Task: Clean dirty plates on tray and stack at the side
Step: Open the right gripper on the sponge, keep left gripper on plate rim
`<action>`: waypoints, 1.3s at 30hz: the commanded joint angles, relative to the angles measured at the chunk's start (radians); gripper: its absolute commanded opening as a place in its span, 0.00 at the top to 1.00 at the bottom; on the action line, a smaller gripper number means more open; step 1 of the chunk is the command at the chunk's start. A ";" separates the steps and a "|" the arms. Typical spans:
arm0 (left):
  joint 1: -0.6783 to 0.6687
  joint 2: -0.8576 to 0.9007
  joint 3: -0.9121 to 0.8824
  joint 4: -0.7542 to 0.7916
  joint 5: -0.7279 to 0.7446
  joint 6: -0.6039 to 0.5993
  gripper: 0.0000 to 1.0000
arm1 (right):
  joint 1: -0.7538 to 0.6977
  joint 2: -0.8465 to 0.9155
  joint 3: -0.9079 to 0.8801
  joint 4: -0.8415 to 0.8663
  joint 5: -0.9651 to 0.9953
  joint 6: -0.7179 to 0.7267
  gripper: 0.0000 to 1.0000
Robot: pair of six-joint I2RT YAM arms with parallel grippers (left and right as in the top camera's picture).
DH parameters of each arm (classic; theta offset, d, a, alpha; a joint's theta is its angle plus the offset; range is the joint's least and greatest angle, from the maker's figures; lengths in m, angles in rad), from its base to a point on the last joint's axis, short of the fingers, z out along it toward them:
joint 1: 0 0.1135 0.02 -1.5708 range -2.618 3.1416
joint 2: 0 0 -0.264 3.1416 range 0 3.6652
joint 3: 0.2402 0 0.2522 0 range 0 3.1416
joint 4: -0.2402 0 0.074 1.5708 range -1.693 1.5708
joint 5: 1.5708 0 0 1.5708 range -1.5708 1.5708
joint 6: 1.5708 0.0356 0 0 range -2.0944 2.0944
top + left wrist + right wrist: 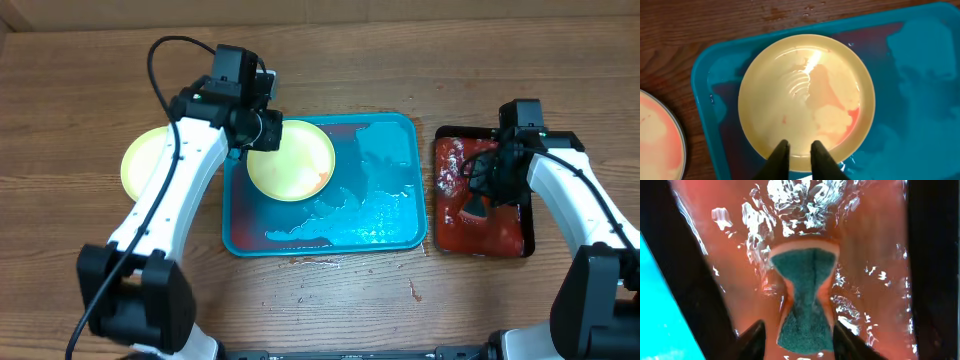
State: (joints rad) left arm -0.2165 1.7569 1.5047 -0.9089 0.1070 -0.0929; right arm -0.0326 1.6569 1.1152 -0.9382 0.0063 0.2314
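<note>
A cream plate (292, 160) with a red smear near its right rim lies in the left part of the turquoise tray (390, 235); it fills the left wrist view (805, 95). My left gripper (262, 130) is over the plate's back-left rim, its fingers (800, 152) a narrow gap apart and holding nothing. Another plate (148, 165), with pink smears, lies on the table left of the tray and also shows in the left wrist view (657, 135). My right gripper (797, 340) is open, its fingers on either side of a green sponge (805, 295).
The sponge lies in a dark red, black-rimmed tray (515, 232) of red liquid, right of the turquoise tray. Water pools over the turquoise tray's floor (385, 190). Bare wooden table lies in front and behind.
</note>
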 commanded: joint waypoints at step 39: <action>0.099 0.404 0.081 0.089 -0.028 0.260 0.96 | -0.002 0.000 0.005 0.016 -0.126 -0.012 0.27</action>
State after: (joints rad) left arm -0.1135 2.1242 1.5394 -0.7933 0.0784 0.1974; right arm -0.0326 1.6573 1.1152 -0.9176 -0.0883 0.2237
